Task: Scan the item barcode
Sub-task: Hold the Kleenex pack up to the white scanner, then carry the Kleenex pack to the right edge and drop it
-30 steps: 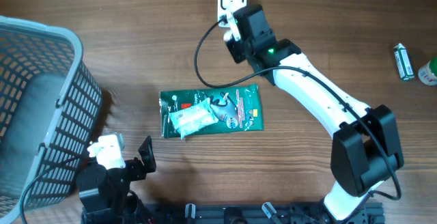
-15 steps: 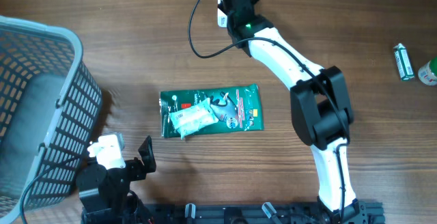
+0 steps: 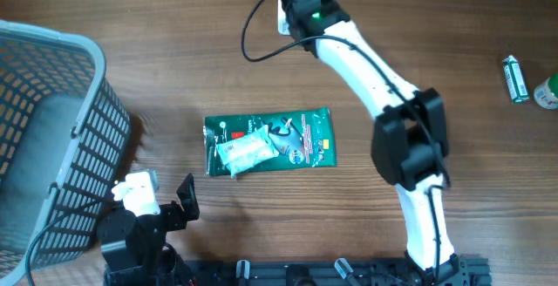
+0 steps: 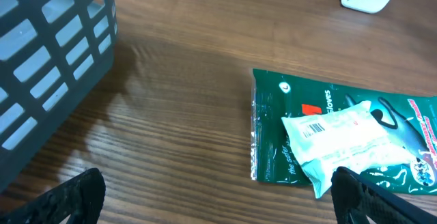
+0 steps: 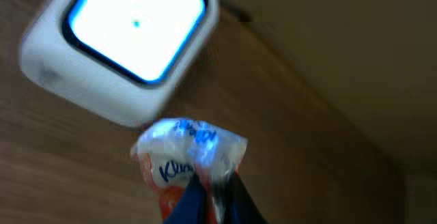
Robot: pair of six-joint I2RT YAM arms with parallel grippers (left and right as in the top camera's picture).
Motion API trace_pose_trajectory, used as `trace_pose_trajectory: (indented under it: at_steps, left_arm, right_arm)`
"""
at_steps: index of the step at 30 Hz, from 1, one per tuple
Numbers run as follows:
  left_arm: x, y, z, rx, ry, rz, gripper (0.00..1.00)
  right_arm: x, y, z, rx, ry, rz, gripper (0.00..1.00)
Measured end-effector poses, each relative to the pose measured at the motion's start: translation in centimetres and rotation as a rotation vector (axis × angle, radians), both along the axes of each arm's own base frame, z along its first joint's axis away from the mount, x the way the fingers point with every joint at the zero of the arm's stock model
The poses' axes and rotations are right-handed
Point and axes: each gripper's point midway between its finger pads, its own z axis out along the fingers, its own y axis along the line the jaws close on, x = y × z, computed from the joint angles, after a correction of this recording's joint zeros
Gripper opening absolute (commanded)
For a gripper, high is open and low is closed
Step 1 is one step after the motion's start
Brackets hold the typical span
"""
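A grey mesh basket stands at the left. A green gloves packet lies flat mid-table, right of the left gripper, whose jaws are spread wide. At the far edge, the right gripper pinches a small wrapped pack just beside the white scanner.

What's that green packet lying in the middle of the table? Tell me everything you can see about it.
The green packet is a flat, glossy plastic pouch with white lettering, a red patch, a printed picture and a clear sealed strip at one end. It lies flat on the wooden table. A smaller white pack bearing a barcode rests tilted on top of it. Nothing else touches it.
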Motion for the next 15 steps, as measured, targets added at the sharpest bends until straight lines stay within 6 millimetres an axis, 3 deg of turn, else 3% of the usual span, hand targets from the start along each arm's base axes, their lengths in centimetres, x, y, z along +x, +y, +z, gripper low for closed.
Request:
trace_pose_trajectory:
  at_steps: [3, 5, 7, 12, 13, 15]
  left_arm:
    - [0.0, 0.0, 0.0, 0.0, -0.001, 0.0, 1.0]
    - [0.0, 0.0, 0.0, 0.0, 0.0, 0.0, 1.0]
    - [0.0, 0.0, 0.0, 0.0, 0.0, 0.0, 1.0]
    - [0.0, 0.0, 0.0, 0.0, 0.0, 0.0, 1.0]
    - [0.0, 0.0, 0.0, 0.0, 0.0, 0.0, 1.0]
    - [0.0, 0.0, 0.0, 0.0, -0.001, 0.0, 1.0]
  right_arm:
    - [-3.1, -3.6, 2.1, 0.074, 0.076, -0.143, 0.04]
    - [-5.3, -8.5, 3.6, 0.123, 0.132, -0.301, 0.04]
    - [-6.4, -13.2, 3.3, 0.136, 0.177, -0.437, 0.04]
    - [-7.7, -28.1, -0.6, 0.191, 0.181, -0.797, 0.04]
    - [-8.8, -32.0, -2.0, 0.202, 0.177, -0.887, 0.04]
    - [-10.9, -37.3, -4.5, 0.217, 0.17, -1.01, 0.06]
